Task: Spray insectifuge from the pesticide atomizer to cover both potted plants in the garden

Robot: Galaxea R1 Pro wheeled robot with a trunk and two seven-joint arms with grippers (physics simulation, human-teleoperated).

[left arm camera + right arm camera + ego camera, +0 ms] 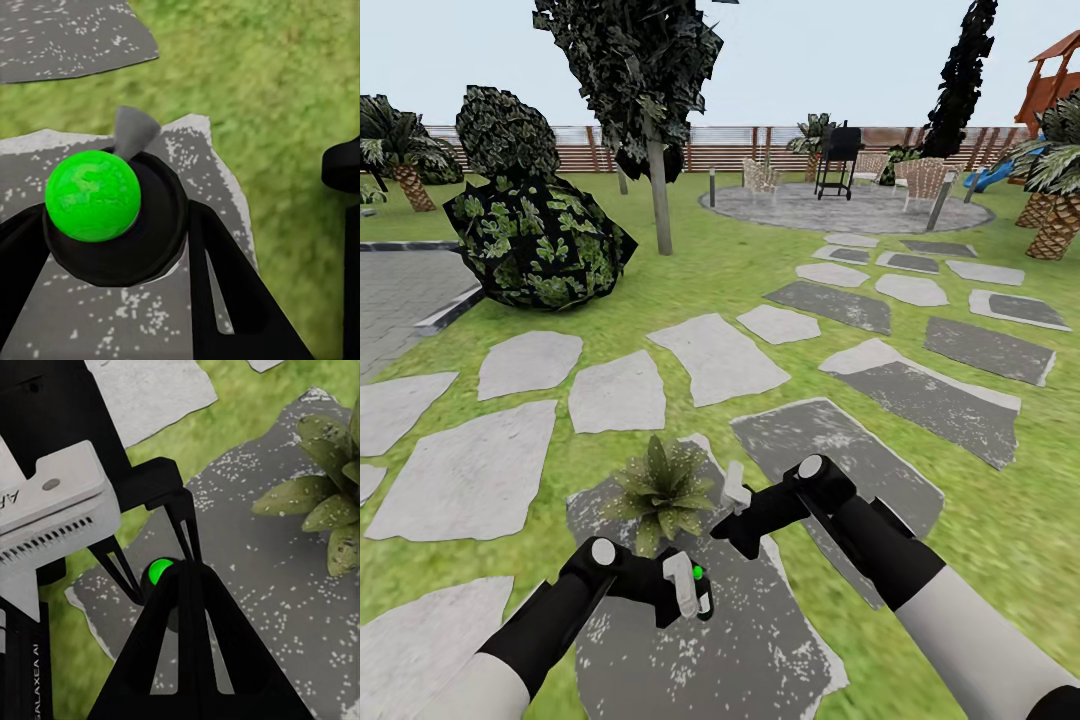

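Aim before anything else: turn the grey spout toward the potted plant [660, 490] at lower centre of the head view, tilt the wrist until the leaves sit squarely ahead, then sweep across the whole rosette rather than wetting one side. Probably best with the spray bottle [112, 217] upright and not squeezed harder. Left gripper [695, 598] just below the plant in that frame, fingers [225, 292] clamped on the bottle's round dark body from both sides. Seen from above in the left wrist view: bright green ball-shaped top, small grey spout poking out behind, pale speckled stone slab [760, 640] beneath. Right gripper [187, 577] close beside the bottle, fingers drawn together to a point, seemingly holding nothing. Pointed green leaves at the upper right of the right wrist view, pot itself hidden.
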